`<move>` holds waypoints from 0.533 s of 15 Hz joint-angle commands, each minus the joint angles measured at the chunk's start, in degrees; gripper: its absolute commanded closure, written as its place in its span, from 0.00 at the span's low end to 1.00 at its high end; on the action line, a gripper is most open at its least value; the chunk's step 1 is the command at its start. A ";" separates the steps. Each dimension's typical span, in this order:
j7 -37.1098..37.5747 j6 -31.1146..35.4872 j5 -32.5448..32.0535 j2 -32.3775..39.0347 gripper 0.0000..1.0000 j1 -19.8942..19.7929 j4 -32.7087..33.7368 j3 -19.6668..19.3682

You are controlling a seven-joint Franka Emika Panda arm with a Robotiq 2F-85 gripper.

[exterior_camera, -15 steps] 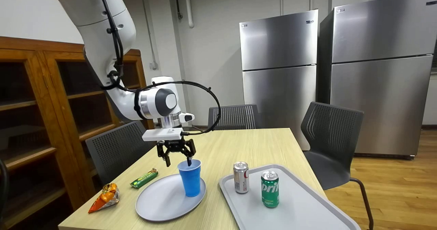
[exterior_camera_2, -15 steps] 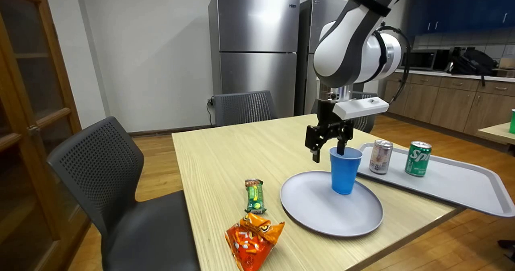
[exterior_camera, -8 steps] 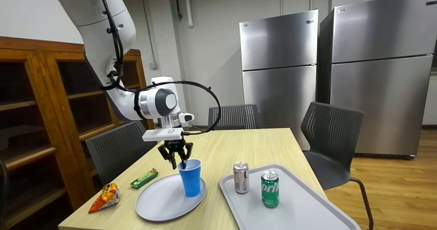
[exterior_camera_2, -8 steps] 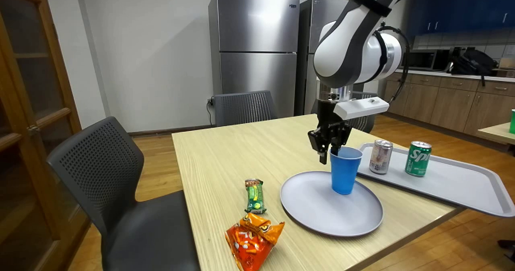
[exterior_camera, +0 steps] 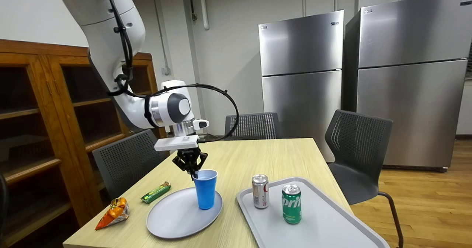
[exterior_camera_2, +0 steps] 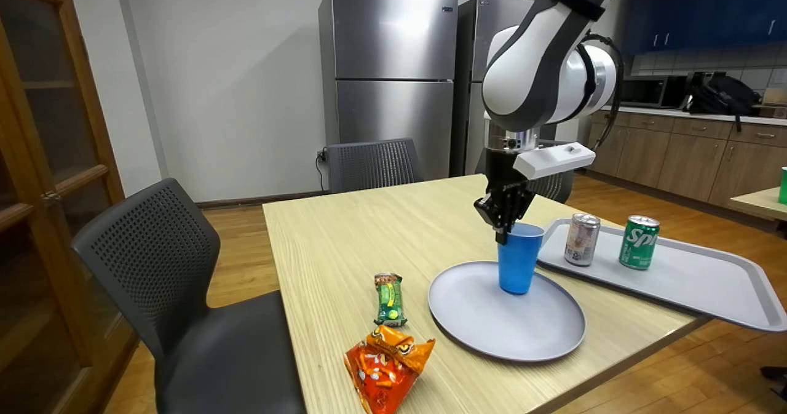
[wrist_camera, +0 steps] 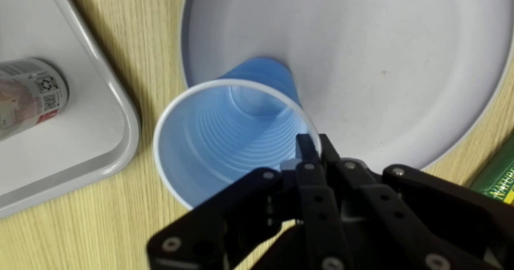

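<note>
At the far left in an exterior view, cabinet [exterior_camera: 70,145]: one, brown wood with glass panes; the contents of its dark shelves are hard to tell.
Packets: two, lying on the table [exterior_camera: 273,152]; the orange bag [exterior_camera: 113,215] is leftmost, with the green packet [exterior_camera: 156,192] between it and the plate [exterior_camera: 173,218].
Left chair [exterior_camera: 127,159]: first of three dark grey chairs, at the table's side by the cabinet.
Plate: one, round and grey, with the blue cup [exterior_camera: 206,194] over its right-hand part.
Gripper [exterior_camera: 194,176]: one, black, at the end of the white arm [exterior_camera: 96,16]; its jaws are pinched together on the cup's rim, one finger inside and one outside, as the wrist view shows.
Blue cup: one, mouth upward; a fingertip is inside it, and its ribbed wall and bottom show. Its base touches the plate.
Rear chair [exterior_camera: 254,125]: second of three, behind the table's far edge.
Tray [exterior_camera: 324,226]: one, grey with a raised rim, near the plate; two cans are in it.
Cans: two, upright and apart; silver can [exterior_camera: 260,192] on the left, green Sprite can [exterior_camera: 291,205] on the right.
Right chair [exterior_camera: 359,148]: third of three.
Fridges: two, steel, each with two doors; left fridge [exterior_camera: 301,49], right fridge [exterior_camera: 413,93].
</note>
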 commanded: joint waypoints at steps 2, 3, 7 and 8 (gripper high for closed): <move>-1.03 -0.39 -2.92 -3.72 0.99 0.23 -2.05 -0.29; -0.74 -0.74 -3.24 -4.00 0.99 0.33 -1.72 -0.31; 0.00 -0.76 -4.87 -4.61 0.99 0.62 -0.10 -0.46; 0.05 -0.72 -4.95 -4.63 0.99 0.64 0.36 -0.38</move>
